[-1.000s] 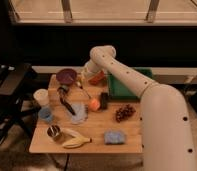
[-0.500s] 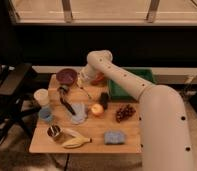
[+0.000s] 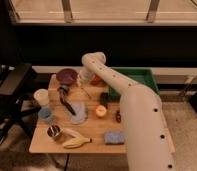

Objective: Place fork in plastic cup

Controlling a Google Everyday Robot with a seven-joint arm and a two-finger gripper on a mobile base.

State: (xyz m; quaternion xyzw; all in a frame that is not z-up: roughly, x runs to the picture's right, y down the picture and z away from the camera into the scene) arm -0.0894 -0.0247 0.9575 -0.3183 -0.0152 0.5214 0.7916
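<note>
**Entry: gripper** [image 3: 83, 80]. It hangs over the far part of the wooden table [image 3: 94, 126], between the purple bowl [image 3: 67, 76] and an orange-red vessel [image 3: 96, 79]. The white arm [image 3: 139, 115] that carries it rises from the near right, bends high over the table and turns down to this spot. Whether the gripper is parted or closed cannot be told here.

**Entry: fork** [image 3: 85, 92]. A thin greyish sliver on the tabletop, just on the camera's side of the gripper. Its long axis runs on a diagonal. The far end points up toward the gripper, and the near end points toward the dark object [image 3: 104, 100] by the round orange fruit [image 3: 100, 111]. The far end is a short way below the gripper, not in contact with it. It is distinct from the larger black utensil [image 3: 67, 103], which lies nearby toward the picture's left edge, next to a blue cloth [image 3: 79, 113].

**Entry: candidate cups.** A white cup [image 3: 41, 96] and a blue cup [image 3: 46, 115] stand at the table's picture-left edge, both upright and well apart from the fork. The white one is judged the likelier plastic cup.

**Governing relation.** The fork sits directly below and toward the camera from the gripper, so only a short drop separates them. The cups lie across the table, past the black utensil. A grasp would likely need the gripper set across the fork's diagonal. The carry would then have to end with the fork tipped upright over a cup's mouth.
</note>
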